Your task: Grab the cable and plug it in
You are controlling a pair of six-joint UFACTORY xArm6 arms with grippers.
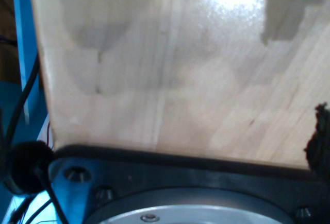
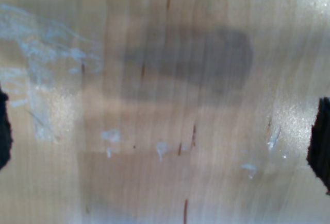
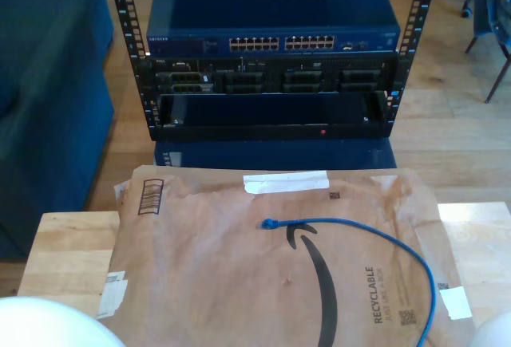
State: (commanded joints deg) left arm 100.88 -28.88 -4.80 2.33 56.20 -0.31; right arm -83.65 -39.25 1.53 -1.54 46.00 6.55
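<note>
While the blue cable [image 3: 269, 223] lies loose on a brown paper mailer [image 3: 239, 283] spread over the wooden worktop [image 3: 68, 251], one plug end [image 3: 268, 223] points left across the mailer. Both wrist views look at bare wood; both end effectors are released.

Blue cable [image 3: 269, 223] lies loose on brown paper mailer [image 3: 239, 283], plug end [image 3: 268, 223] near mailer centre, rest curving toward exterior view's lower right. Mailer covers wooden worktop [image 3: 68, 243]. Beyond: rack [image 3: 271, 96] with blue network switch [image 3: 271, 40] on top, port row facing camera.
</note>
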